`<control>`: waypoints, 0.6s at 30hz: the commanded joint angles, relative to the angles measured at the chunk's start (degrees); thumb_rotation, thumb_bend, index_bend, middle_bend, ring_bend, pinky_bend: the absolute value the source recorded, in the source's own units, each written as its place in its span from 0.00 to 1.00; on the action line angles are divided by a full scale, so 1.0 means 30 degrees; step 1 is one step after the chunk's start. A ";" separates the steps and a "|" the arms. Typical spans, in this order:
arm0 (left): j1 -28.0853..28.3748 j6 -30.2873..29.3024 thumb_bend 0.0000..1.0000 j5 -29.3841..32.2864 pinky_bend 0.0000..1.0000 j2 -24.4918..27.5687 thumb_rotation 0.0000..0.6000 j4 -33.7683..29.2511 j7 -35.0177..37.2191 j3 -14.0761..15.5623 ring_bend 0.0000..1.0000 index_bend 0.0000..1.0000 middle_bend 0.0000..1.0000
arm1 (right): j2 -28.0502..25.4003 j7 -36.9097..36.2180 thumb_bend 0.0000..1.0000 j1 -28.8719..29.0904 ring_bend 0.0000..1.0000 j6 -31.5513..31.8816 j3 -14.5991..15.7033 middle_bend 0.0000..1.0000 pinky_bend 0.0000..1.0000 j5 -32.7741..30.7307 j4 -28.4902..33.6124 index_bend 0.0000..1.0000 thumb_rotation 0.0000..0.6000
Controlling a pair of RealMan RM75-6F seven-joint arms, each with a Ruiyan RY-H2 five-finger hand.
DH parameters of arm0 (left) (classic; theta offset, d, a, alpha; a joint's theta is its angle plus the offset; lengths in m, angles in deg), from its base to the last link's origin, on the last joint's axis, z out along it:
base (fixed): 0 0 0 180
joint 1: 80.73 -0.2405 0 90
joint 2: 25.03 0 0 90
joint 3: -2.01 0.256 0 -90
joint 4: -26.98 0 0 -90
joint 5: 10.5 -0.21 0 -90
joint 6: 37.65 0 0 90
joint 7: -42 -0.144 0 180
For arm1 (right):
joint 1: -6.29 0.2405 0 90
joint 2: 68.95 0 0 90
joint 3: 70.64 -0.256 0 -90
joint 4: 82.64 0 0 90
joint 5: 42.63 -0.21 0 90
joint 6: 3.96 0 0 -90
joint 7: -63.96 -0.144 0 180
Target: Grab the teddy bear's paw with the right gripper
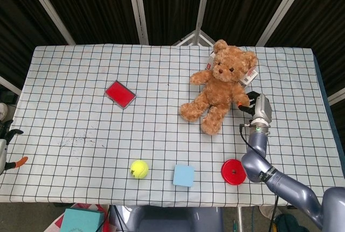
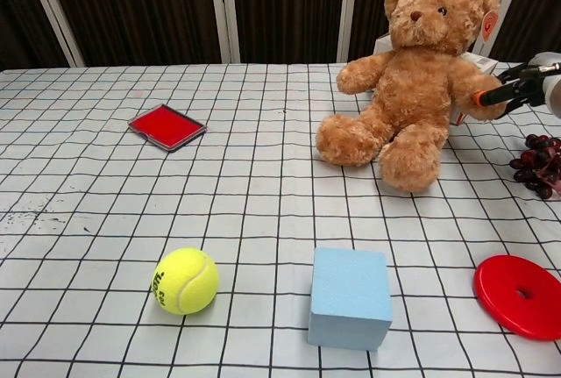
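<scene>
Between black fingertips (image 2: 501,93), plush bear's fuzzy paw (image 2: 478,103)

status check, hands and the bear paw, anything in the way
Right hand pinching the teddy bear at its paw. Left hand idle off the table's edge. Grapes close below the paw, not blocking.

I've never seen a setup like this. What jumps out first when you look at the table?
The big brown teddy bear sitting toward the far right of the checked tablecloth, with the right hand pinching one of its paws. Nearer the front lie a yellow tennis ball, a pale blue block and a red disc.
</scene>
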 commanded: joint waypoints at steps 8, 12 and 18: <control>-0.0045 -0.0094 0.20 -0.0002 0.19 0.0040 1.00 -0.0031 0.0060 0.0006 0.02 0.30 0.07 | 0.0222 0.0234 0.56 -0.0230 0.48 -0.0641 0.0050 0.52 0.07 -0.0436 -0.0643 0.71 1.00; 0.0000 -0.0011 0.20 0.0024 0.19 0.0008 1.00 -0.0020 -0.0022 0.0027 0.02 0.30 0.07 | 0.0005 0.0086 0.56 -0.0207 0.48 -0.0305 -0.0269 0.52 0.07 -0.0068 -0.0328 0.71 1.00; 0.0034 0.0025 0.20 0.0059 0.19 -0.0031 1.00 -0.0011 -0.0090 0.0028 0.02 0.30 0.07 | -0.0103 0.0213 0.56 -0.0515 0.48 0.0073 -0.0070 0.52 0.07 0.0171 -0.0109 0.71 1.00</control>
